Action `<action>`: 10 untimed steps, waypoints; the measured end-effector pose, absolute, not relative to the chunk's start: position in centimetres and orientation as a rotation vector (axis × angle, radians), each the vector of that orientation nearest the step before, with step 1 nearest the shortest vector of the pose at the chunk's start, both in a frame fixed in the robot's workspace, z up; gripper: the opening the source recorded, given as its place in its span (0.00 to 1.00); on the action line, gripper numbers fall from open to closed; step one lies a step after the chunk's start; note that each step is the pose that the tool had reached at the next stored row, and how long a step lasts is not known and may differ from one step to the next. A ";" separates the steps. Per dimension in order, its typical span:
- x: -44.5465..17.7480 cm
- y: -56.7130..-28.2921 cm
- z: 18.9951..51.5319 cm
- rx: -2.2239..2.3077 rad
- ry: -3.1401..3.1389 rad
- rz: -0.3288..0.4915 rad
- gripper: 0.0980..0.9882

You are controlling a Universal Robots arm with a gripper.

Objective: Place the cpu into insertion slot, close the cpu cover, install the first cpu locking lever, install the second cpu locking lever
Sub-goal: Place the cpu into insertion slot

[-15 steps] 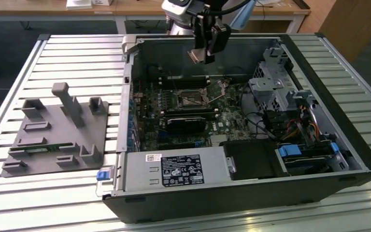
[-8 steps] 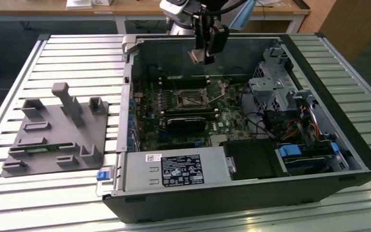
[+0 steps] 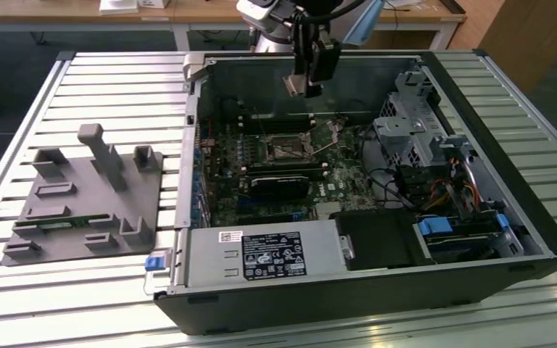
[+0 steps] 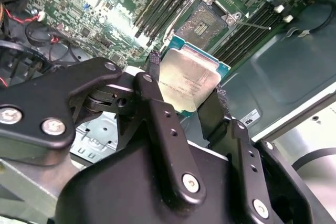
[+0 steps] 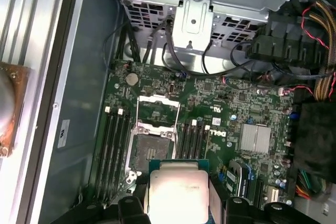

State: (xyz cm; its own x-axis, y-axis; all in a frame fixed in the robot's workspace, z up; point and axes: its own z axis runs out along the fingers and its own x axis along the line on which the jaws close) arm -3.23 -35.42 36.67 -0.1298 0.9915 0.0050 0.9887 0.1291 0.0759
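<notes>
Surface, exterior view: slatted table (image 3: 114,80) carrying an open computer case (image 3: 356,304) laid on its side; a grey fixture tray (image 3: 75,210) sits on the exterior view's left, apart from the case.
Gripper, exterior view: gripper (image 3: 303,87) hangs over the far part of the case, above the motherboard (image 3: 351,181), clamped on the cpu (image 3: 294,85).
Slot, exterior view: insertion slot (image 3: 286,148) lies on the board below the held chip, uncovered, its dark centre showing.
Cpu, second wrist view: cpu (image 4: 191,80) is pinched at two opposite edges by the black fingers (image 4: 157,98) of the gripper (image 4: 189,85), its metal top facing the camera, clear of the board.
Slot, second wrist view: insertion slot (image 4: 202,22) lies beyond the chip and apart from it, with memory slots (image 4: 163,9) alongside.
Cpu, first wrist view: cpu (image 5: 178,190) sits in the gripper (image 5: 184,211), over the board near the insertion slot (image 5: 147,150), not seated.
Cover, first wrist view: cpu cover (image 5: 157,98) is swung open at the slot's edge, on the side toward the drive cage (image 5: 199,3).
Nearby, first wrist view: finned heatsink (image 5: 254,137) stands on the board, well apart from the slot.
</notes>
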 end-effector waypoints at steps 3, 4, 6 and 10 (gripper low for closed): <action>-3.2 -35.4 36.6 2.068 2.299 0.092 0.50; -3.2 -35.4 36.6 2.080 2.288 0.091 0.50; -3.2 -35.4 36.6 2.107 2.262 0.090 0.50; -3.2 -35.3 36.5 2.162 2.207 0.087 0.50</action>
